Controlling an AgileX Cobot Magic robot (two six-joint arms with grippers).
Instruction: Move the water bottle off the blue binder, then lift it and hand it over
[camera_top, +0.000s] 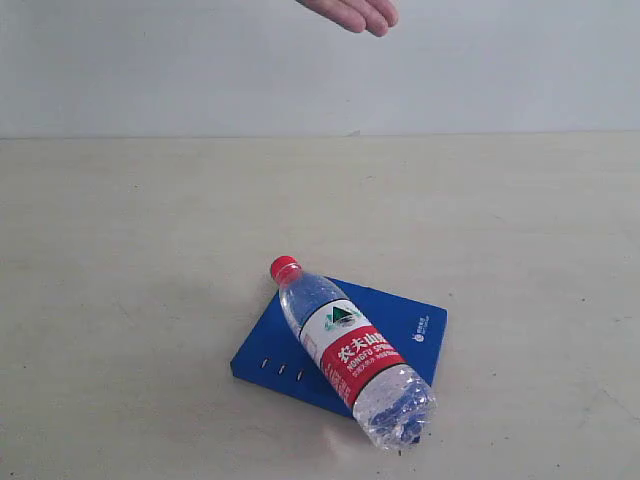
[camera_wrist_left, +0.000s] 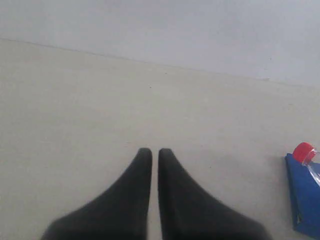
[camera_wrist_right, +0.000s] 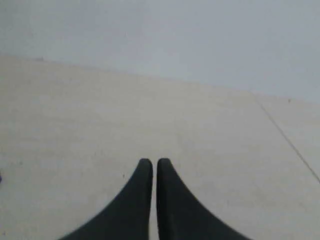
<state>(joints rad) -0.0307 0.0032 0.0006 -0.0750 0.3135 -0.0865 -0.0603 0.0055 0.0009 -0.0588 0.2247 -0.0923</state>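
Beige tabletop (camera_top: 150, 300); plain pale grey wall (camera_top: 150, 70) behind; soft light

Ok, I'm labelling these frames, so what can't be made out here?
Hand: exterior view, top edge cuts all but fingertips.
Binder: exterior view, middle hidden under the bottle.
Bottle: left wrist view, right edge cuts all but its cap end.
Label: exterior view, small print too small to read.

It looks like a plain lab or office test bench. A wide cream tabletop (camera_top: 150, 250) runs back to a flat, pale grey wall (camera_top: 150, 60). On it lies a blue binder (camera_top: 395, 312) with a water bottle (camera_top: 350, 350) across it.
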